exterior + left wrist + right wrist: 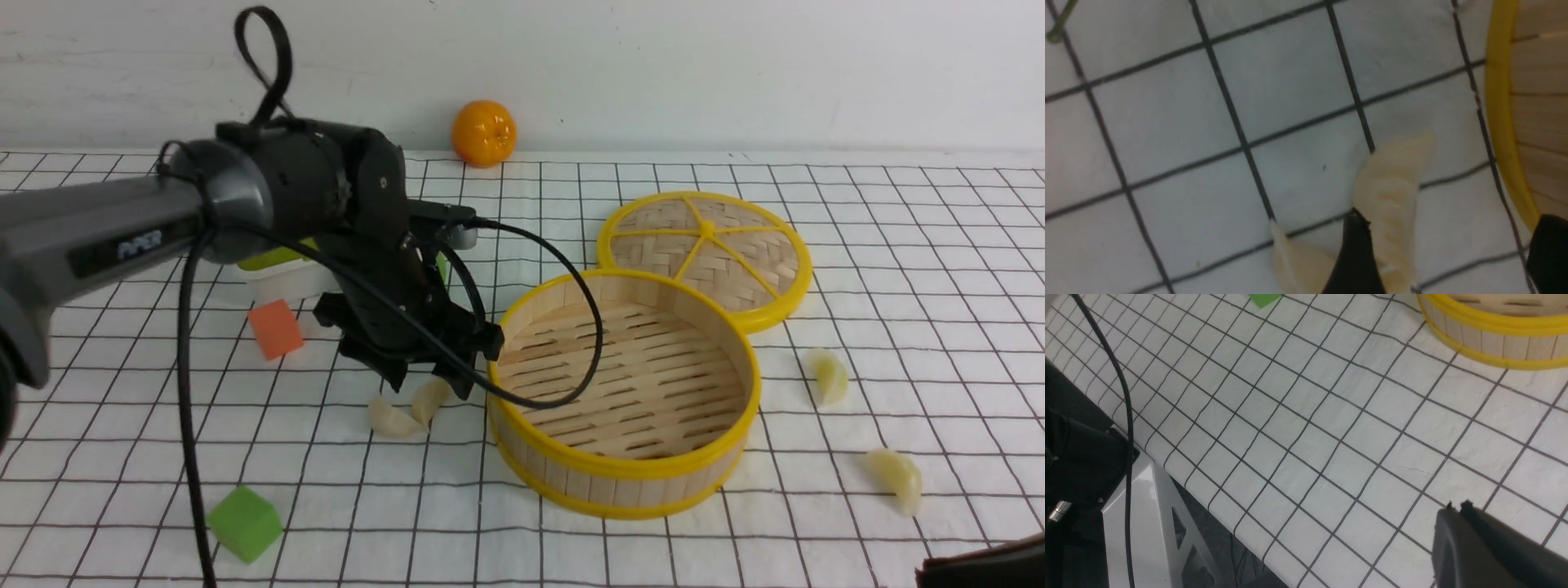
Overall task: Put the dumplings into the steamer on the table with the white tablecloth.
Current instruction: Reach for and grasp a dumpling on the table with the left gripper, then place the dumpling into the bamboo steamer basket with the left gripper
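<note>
The bamboo steamer (571, 483) stands empty on the white tablecloth (898, 245) that covers the table. Two dumplings (392, 419) (430, 401) lie touching just left of it. My left gripper (433, 378) hangs low over them, open. In the left wrist view one dumpling (1392, 188) lies between the fingers, against one black finger (1355, 253). The other dumpling (1298, 261) lies outside that finger, and the steamer rim (1498, 102) runs close by. Two more dumplings (829, 377) (894, 479) lie right of the steamer. My right gripper (1457, 506) is shut and empty above the cloth at the table's near right, close to the steamer (1494, 339).
The woven lid (706, 253) lies flat just behind the steamer's far rim. An orange (484, 132) sits at the back wall. An orange cube (276, 328), a green cube (245, 523) and a white box with a green lid (282, 276) are on the left. The left arm's cable droops over the steamer.
</note>
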